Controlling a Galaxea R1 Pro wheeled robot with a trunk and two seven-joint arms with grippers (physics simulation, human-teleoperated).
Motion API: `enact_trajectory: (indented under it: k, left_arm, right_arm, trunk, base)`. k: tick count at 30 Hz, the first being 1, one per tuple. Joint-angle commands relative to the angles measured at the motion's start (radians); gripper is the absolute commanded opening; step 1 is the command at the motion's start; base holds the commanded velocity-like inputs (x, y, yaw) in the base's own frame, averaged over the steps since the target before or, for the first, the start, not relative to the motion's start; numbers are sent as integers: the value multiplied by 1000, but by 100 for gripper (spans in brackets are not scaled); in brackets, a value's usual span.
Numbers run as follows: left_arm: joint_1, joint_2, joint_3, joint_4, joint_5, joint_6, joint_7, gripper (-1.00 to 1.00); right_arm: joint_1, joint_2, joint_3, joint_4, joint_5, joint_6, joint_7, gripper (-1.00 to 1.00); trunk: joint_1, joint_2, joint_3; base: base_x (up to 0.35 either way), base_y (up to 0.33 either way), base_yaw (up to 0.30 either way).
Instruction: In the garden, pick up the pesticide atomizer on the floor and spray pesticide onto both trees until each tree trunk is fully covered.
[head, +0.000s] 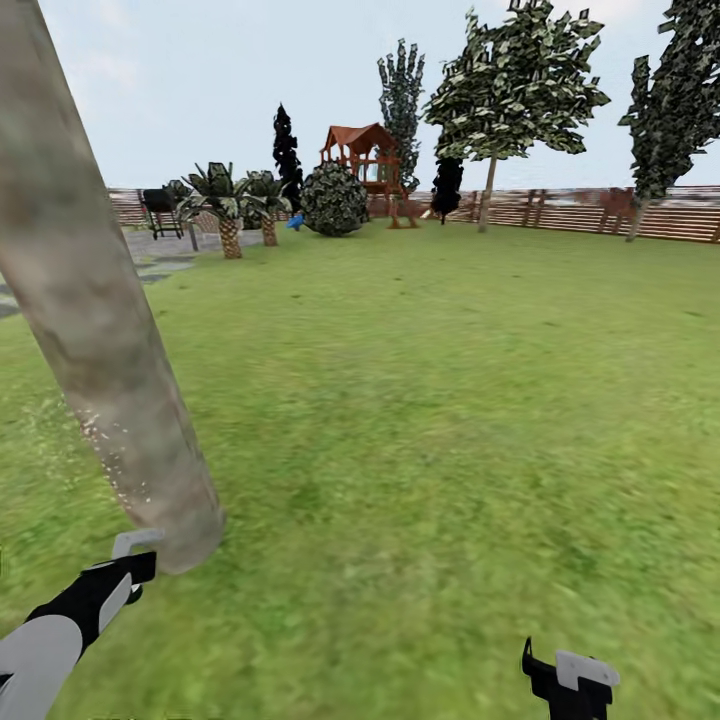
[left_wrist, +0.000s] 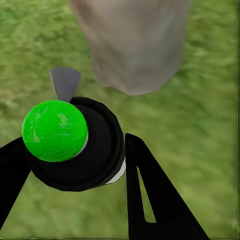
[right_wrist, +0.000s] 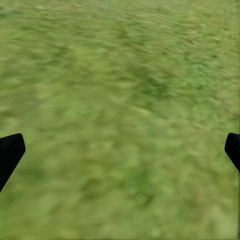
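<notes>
Where the lawn meets the near trunk: left arm low at the left of the head view, sprayer in its grip.

Left gripper (left_wrist: 75, 170): closed around the sprayer (left_wrist: 80, 145), black fingers (left_wrist: 150, 200) pressed to either side of its dark body.
Sprayer: black body, bright green round cap (left_wrist: 55, 130), grey nozzle (left_wrist: 65, 82) aimed toward the trunk base; in the head view a pale grey tip (head: 135, 543) just beside the foot of the trunk.
Tree trunk (head: 90, 300): thick, mottled grey-brown, leaning across the left of the head view from top edge down to the grass; base (left_wrist: 135, 45) close ahead of the nozzle in the left wrist view.
Spray (head: 105, 450): fine white specks scattered over the lower trunk and the grass just left of it.
Lawn (head: 430, 400): wide green grass, running back to the fence.
Palms (head: 228, 205): short, far back at left, beside a paved patch.
Round bush (head: 334, 200): far centre, in front of a red-roofed play tower (head: 365, 150).
Fence (head: 560, 210): brown slats along the far edge.
Leafy trees (head: 515, 80): thin-stemmed, by the fence at right.
Right gripper (head: 570, 680): low at right of the head view, over bare grass; fingertips (right_wrist: 10, 150) wide apart in the right wrist view, holding nothing.
</notes>
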Motion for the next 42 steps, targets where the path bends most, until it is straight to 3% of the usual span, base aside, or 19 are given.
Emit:
enact_trajectory:
  k: [1, 29, 42]
  left_arm:
    - [0, 0, 0, 0, 0, 0, 0, -100]
    - [0, 0, 0, 0, 0, 0, 0, -100]
    - [0, 0, 0, 0, 0, 0, 0, -100]
  right_arm:
    - [0, 0, 0, 0, 0, 0, 0, 100]
    - [0, 0, 0, 0, 0, 0, 0, 100]
    - [0, 0, 1, 0, 0, 0, 0, 100]
  trunk:
    - [0, 0, 0]
    - [0, 0, 0]
    - [0, 0, 0]
  base:
    - [12, -269, 196]
    - [130, -252, 208]
    - [166, -244, 54]
